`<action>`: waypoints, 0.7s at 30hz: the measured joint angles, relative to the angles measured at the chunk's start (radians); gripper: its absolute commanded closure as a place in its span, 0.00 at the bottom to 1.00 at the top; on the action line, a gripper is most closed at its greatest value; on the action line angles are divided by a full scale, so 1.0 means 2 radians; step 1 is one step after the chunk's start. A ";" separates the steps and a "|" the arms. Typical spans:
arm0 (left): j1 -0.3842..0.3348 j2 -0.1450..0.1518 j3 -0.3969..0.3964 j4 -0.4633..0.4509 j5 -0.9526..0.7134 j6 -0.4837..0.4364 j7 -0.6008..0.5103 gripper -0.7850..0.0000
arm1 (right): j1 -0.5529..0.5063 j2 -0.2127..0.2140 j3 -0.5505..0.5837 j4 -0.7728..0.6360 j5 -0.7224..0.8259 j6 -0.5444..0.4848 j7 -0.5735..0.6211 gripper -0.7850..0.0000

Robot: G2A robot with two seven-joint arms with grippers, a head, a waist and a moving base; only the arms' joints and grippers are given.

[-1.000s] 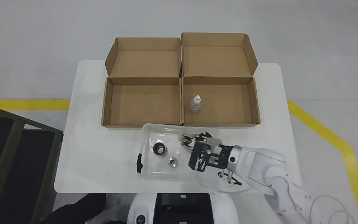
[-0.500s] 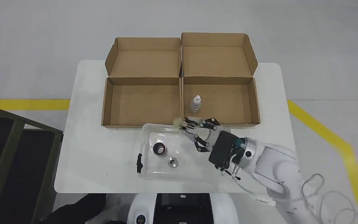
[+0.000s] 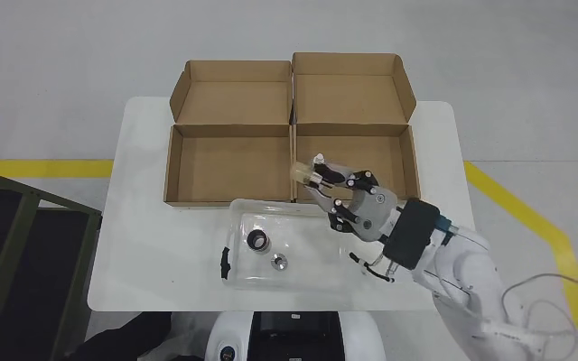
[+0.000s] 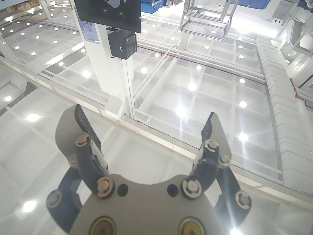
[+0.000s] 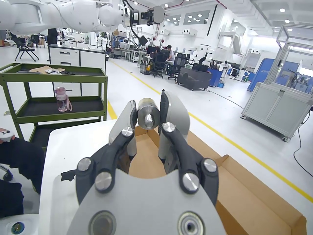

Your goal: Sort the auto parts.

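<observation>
My right gripper (image 3: pixel 312 178) is shut on a short metal cylinder (image 3: pixel 301 169) with a pale end. It holds the part in the air over the dividing wall between the left cardboard box (image 3: pixel 230 168) and the right cardboard box (image 3: pixel 372 164). In the right wrist view the cylinder (image 5: pixel 146 117) sits clamped between both pads of that gripper (image 5: pixel 147 107). A small white bottle-shaped part (image 3: pixel 318 160) stands in the right box, close to the fingers. A clear tray (image 3: pixel 298 271) in front of the boxes holds a dark ring (image 3: pixel 259 241) and a small metal piece (image 3: pixel 280 263). My left gripper (image 4: pixel 146 128) points up at the ceiling, open and empty.
Both boxes have their lids folded back toward the table's far edge. A black tab (image 3: pixel 224 262) sticks out of the tray's left side. A green cart (image 5: pixel 49 91) stands off the table's left side. The raised left arm (image 5: pixel 73 18) shows high up in the right wrist view.
My right gripper has risen out of the clear tray with the cylinder in it and moved toward the boxes, ending over their shared wall. The ring and small metal piece stayed put.
</observation>
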 measured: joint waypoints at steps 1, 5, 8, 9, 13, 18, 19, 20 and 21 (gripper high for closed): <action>0.000 0.000 0.000 0.000 0.000 0.000 0.000 0.00 | 0.003 0.000 0.001 0.001 0.003 0.000 0.000 1.00; 0.000 0.000 0.000 0.000 0.000 0.000 0.000 0.00 | 0.010 -0.001 0.001 0.005 0.008 -0.001 0.001 1.00; 0.000 0.000 0.000 0.000 0.000 0.000 0.000 0.00 | 0.014 -0.002 -0.001 0.002 0.007 -0.005 0.009 1.00; 0.000 0.000 0.000 0.000 0.000 0.000 0.000 0.00 | 0.014 -0.002 -0.003 0.000 0.006 -0.005 0.015 1.00; 0.000 0.000 0.000 0.000 0.000 0.000 0.000 0.00 | 0.007 -0.001 -0.004 -0.004 0.004 -0.007 0.047 1.00; 0.000 0.000 0.000 0.000 0.000 0.000 0.000 0.00 | -0.002 0.001 0.005 0.007 -0.009 -0.022 0.063 1.00; 0.000 0.000 0.000 0.000 0.000 0.000 0.000 0.00 | -0.003 0.002 0.008 0.011 -0.012 -0.026 0.067 1.00; 0.000 0.000 0.000 0.000 0.000 0.000 0.000 0.00 | -0.002 0.002 0.009 0.014 -0.015 -0.029 0.070 1.00; 0.000 0.000 0.000 0.000 0.000 0.000 0.000 0.00 | -0.001 0.003 0.009 0.018 -0.018 -0.033 0.075 1.00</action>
